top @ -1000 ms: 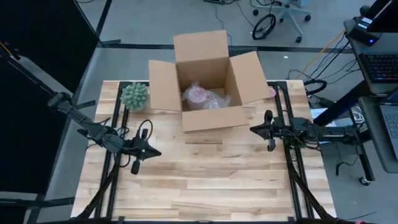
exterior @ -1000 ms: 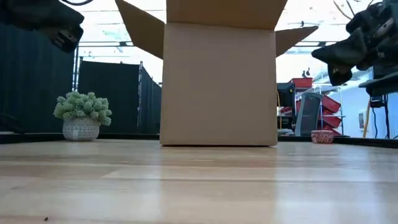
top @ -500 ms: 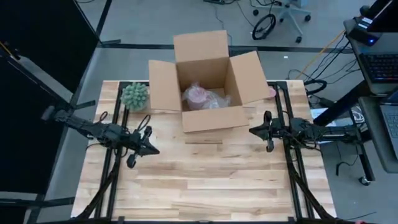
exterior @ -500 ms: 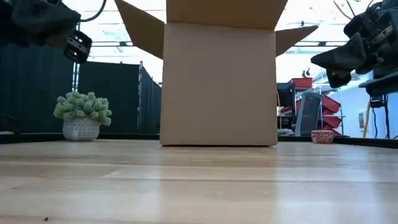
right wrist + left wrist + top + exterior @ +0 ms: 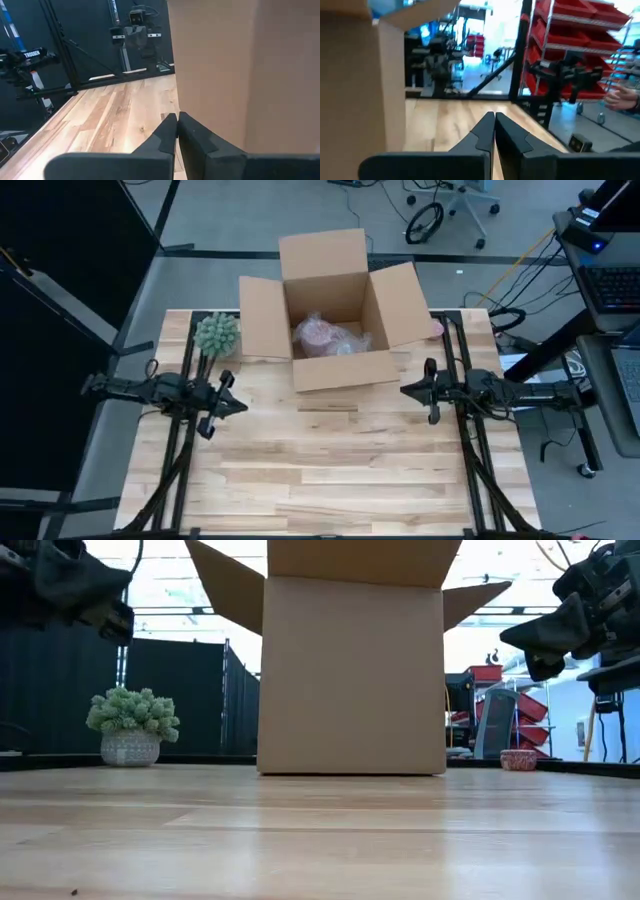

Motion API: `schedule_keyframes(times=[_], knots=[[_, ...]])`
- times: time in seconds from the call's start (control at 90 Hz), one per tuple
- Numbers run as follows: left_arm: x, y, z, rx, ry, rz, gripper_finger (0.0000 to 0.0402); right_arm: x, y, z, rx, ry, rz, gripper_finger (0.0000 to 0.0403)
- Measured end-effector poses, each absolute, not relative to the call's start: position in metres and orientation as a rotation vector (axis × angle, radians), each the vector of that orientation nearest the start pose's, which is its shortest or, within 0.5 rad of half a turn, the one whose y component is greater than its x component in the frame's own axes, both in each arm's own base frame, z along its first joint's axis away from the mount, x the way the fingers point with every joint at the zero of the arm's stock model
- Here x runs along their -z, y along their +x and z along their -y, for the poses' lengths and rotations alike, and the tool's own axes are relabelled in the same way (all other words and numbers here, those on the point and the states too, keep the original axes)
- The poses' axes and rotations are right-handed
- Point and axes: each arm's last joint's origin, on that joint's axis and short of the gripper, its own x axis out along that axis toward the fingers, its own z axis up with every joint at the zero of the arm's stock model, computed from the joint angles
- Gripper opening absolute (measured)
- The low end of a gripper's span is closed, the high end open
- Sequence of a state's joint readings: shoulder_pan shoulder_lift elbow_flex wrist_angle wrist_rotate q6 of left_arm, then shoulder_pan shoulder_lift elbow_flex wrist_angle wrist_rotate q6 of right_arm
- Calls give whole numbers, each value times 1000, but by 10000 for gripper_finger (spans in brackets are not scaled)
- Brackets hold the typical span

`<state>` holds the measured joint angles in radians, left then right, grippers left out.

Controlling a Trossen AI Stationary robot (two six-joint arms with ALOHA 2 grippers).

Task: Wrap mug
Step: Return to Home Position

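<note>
– Only the left claw (image 5: 240, 406) has moved: it has drawn back toward the left edge of the surface (image 5: 330, 470). The pink mug (image 5: 318, 333), bundled in bubble wrap (image 5: 350, 342), lies in the box (image 5: 330, 372) exactly where it was.

– Where does the box stand?

– At the far middle of the surface, all flaps open. More wrap sits to the right of the pink mug; I cannot tell what is inside it.

– And the claws?

– Both are pinched together and hold nothing; each wrist view shows the fingers meeting. The right claw (image 5: 405, 389) hovers close to the box's near right corner, just near of the spread right flap (image 5: 400, 305). The left claw is well apart from the box, just near of the plant (image 5: 216, 333).

– So what could go wrong from here?

– I think little threatens the mug itself, but the right arm has the tighter spot. If it swings toward the far side as it retreats, it could catch that flap and drag or turn the box, jostling the loose bundles inside. On the left, a sweep toward the far side could knock the plant over. The wrap looks unsecured, so a hard bump might loosen it.
</note>
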<state>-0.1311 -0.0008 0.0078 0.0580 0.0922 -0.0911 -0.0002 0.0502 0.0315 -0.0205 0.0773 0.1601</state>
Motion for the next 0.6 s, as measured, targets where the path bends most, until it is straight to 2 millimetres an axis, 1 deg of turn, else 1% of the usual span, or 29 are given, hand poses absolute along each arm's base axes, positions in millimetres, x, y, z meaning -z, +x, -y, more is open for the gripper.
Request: schedule_keyframes(times=[0.078,0.211,0.6], knots=[[-166,96,12,162,-102,-1,0,-168,99,2,82,166,-33,0],[-167,97,7,71,-123,7,0,-168,99,2,82,168,-32,0],[-165,98,5,49,-123,-9,0,-168,99,2,81,169,-32,0]])
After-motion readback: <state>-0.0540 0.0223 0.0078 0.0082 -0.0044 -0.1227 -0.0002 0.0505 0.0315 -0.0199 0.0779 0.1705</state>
